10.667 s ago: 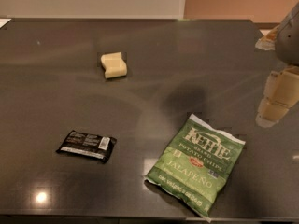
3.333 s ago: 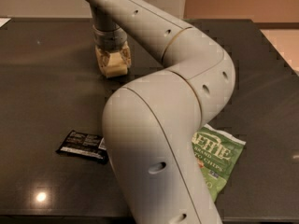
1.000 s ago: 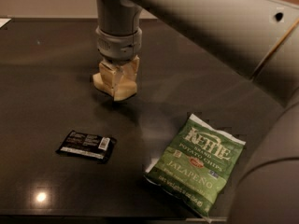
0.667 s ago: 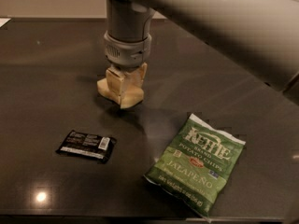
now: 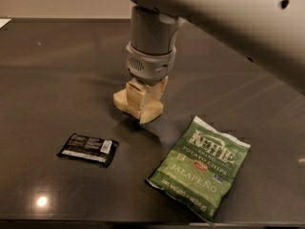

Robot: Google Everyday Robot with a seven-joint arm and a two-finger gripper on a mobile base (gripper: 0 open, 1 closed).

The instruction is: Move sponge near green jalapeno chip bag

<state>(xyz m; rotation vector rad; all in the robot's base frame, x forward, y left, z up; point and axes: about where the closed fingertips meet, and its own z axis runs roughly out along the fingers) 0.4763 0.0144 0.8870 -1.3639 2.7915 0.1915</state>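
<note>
Here: one pincer (image 5: 141, 104) clamping one sponge (image 5: 151, 113) near one green jalapeno chip bag (image 5: 200, 168); one black wrapper (image 5: 88, 148).

Counter (image 5: 57, 70): dark, smooth, glossy; showed soft reflections and small bright light spot.
Sponge (image 5: 121, 100): pale yellow, soft-looking, matt.
Claw (image 5: 143, 103): low over counter middle, clamped on sponge; fingers (image 5: 137, 94) pale, matt, looked like plastic.
Wrist collar (image 5: 150, 67): grey matt plastic, small vent grille.
Arm (image 5: 214, 8): smooth light grey shell, slight sheen.
Green jalapeno chip bag (image 5: 200, 168): crinkly film, half-glossy, white printed letters.
Black wrapper (image 5: 88, 148): thin wrinkled film, shiny, with white label.
</note>
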